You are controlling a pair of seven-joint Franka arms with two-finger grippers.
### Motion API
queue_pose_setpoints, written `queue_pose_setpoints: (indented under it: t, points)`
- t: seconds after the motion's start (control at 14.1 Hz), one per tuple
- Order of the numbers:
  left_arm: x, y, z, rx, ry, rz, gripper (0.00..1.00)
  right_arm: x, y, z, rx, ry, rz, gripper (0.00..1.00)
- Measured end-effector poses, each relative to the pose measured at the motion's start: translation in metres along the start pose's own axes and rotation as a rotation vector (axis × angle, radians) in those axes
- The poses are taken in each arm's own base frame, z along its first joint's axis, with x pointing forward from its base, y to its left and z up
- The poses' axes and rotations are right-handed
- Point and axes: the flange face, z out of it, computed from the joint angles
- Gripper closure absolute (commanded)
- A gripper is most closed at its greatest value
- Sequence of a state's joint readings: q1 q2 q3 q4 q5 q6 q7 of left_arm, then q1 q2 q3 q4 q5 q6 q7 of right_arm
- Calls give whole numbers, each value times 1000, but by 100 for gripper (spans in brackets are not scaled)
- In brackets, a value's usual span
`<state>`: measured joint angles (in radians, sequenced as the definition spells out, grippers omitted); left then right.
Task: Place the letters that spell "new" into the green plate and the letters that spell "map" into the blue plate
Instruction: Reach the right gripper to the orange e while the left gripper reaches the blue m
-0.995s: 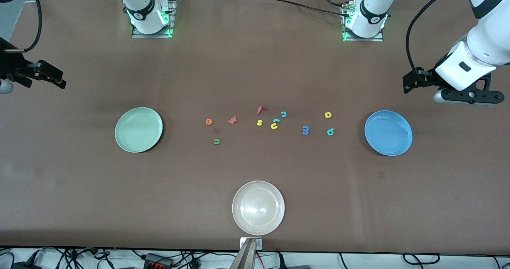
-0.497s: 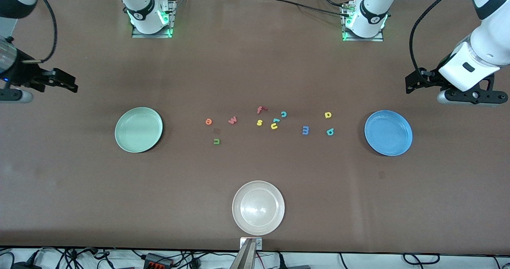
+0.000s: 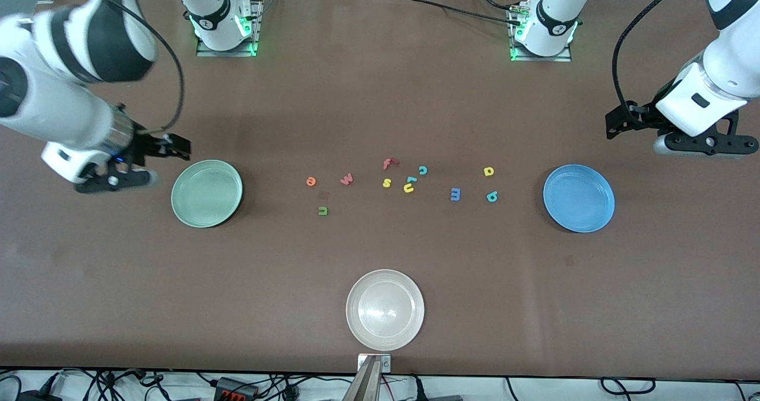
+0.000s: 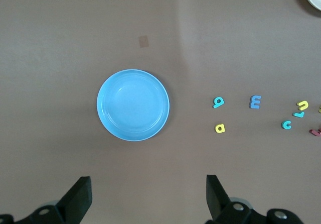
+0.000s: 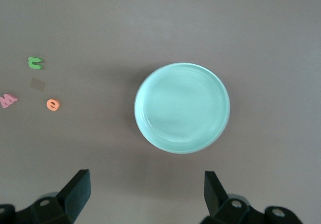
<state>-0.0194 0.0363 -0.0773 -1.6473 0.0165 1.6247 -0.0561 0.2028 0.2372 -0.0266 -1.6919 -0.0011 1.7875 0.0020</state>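
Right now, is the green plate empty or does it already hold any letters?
Empty. The green plate shows only a bare inside in the right wrist view; the orange e lies on the table.

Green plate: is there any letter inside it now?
No. The green plate is empty, its whole bowl showing. The orange e lies on the table beside it.

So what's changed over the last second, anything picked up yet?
Nothing picked up. The right gripper has swung in from the table's edge toward the middle and now hangs open by the green plate. The left gripper, open and empty, has barely shifted and waits near the blue plate. All the letters, from the orange e to the yellow a, and the cream plate stayed put.
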Motion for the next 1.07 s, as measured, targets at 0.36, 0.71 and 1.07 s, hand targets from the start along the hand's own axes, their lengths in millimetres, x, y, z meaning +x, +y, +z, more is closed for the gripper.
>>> queue_pose_setpoints:
  t: [0.36,0.71,1.07]
  points:
    - [0,0,0,0,-1,0,0,31,-54,74,-16,-32,-83,0]
    - [0,0,0,0,-2,0,0,33,-116,138,-34,-52,-113,0]
    - [3,35,38,8,-128,67,0,16,-154,199,-45,-30,-8,6]
